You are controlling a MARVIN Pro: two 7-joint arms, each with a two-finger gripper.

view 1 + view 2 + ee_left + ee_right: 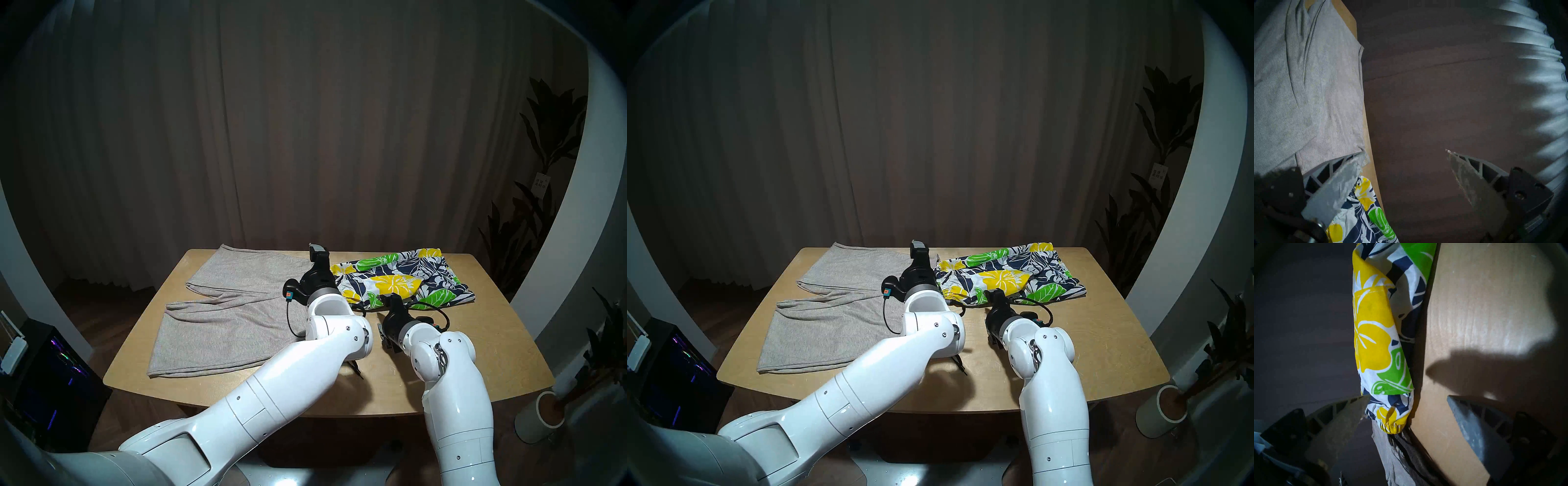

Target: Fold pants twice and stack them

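The light grey knit pants (230, 305) lie spread on the left half of the table, legs pointing left. The floral shorts (403, 278) in navy, white, green and yellow lie at the back right, their black drawstring (359, 307) trailing forward. My left gripper (318, 250) stands open over the far edge, between the two garments; the left wrist view shows its fingers (1335, 183) wide apart and empty above the pants (1305, 93). My right gripper (387, 298) is open at the shorts' near edge. In the right wrist view the gathered waistband (1390, 422) sits between its spread fingers.
The wooden table (475, 339) has bare surface at the front and right. A black cord end (355, 368) lies beside my left elbow. A white plant pot (543, 417) stands on the floor right, a dark computer case (51, 356) left, and a curtain hangs behind.
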